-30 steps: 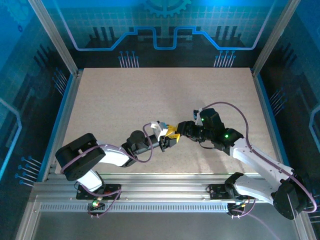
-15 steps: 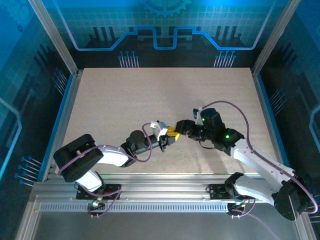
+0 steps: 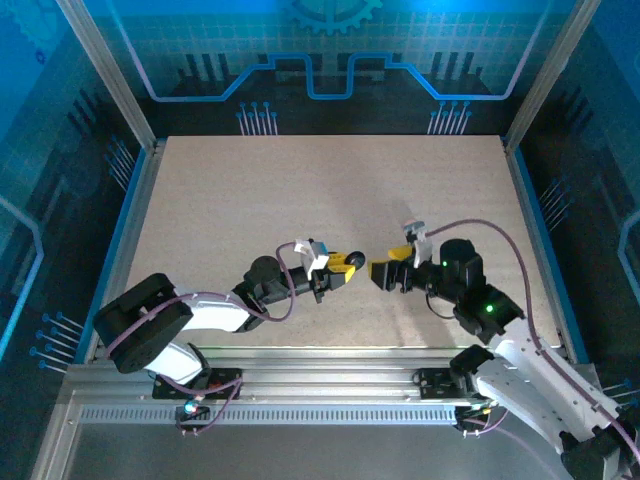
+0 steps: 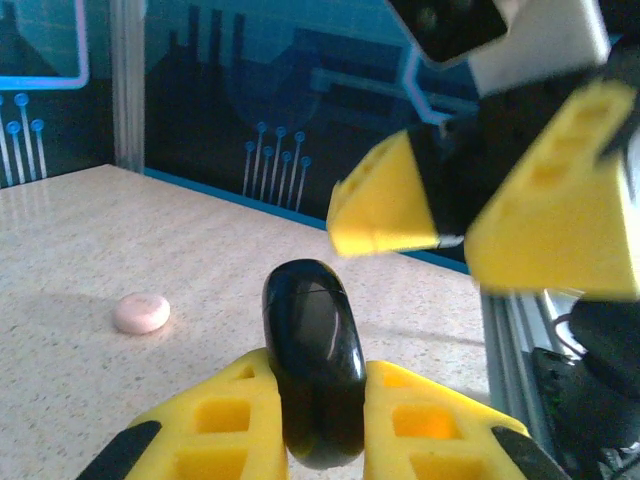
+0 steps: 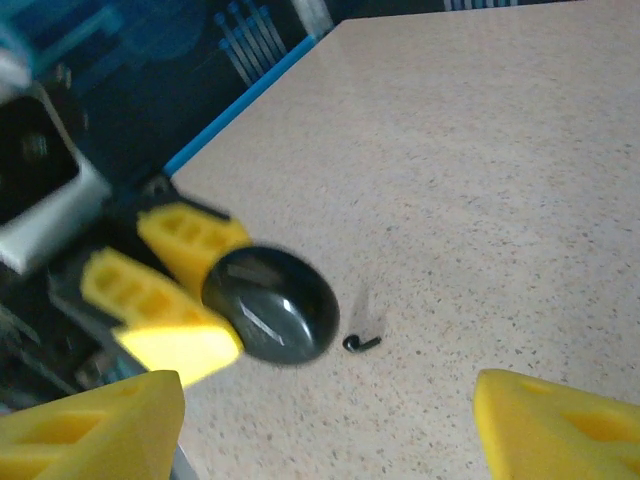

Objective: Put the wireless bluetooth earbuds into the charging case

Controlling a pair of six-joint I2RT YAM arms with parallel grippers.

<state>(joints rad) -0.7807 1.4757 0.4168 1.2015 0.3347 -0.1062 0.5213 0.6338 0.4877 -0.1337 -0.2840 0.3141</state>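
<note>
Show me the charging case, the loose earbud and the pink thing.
charging case [image 4: 312,360]: left wrist view, its upright black rim.
earbud [image 5: 362,343]: right wrist view, its curved middle.
pink thing [image 4: 141,313]: left wrist view, its top.

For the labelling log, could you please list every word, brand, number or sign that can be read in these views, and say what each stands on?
No readable text in any view.
Charging case: plain glossy black, no brand or marking visible.
Back wall: gear and circuit-line artwork, no letters or numbers.
Earbud: too small and blurred to tell.
</note>
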